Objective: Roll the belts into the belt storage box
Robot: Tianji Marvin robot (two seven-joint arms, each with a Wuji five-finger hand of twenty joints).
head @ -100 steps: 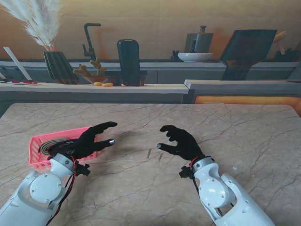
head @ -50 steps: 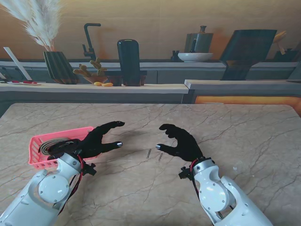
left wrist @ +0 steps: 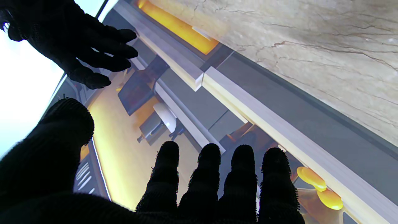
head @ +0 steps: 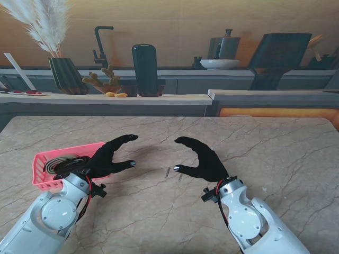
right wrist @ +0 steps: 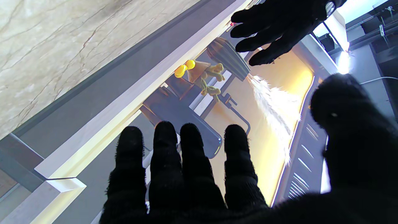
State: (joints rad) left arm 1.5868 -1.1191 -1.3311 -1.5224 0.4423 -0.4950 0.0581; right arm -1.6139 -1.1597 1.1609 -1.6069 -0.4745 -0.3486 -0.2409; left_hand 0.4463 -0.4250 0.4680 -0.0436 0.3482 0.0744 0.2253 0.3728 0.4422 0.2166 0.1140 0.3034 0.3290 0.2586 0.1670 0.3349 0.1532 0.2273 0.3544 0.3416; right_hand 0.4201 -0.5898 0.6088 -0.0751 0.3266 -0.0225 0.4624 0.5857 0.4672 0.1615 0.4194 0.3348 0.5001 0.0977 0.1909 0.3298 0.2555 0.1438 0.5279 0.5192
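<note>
Here, at far left, the pink belt storage box (head: 42,168) already contains a coiled belt (head: 62,163). Beside it the left hand (head: 108,157), and farther right the right hand (head: 201,159), both hover above the marble table (head: 286,153), fingers spread, holding nothing. No loose belt is visible, so the task appears essentially complete.
</note>
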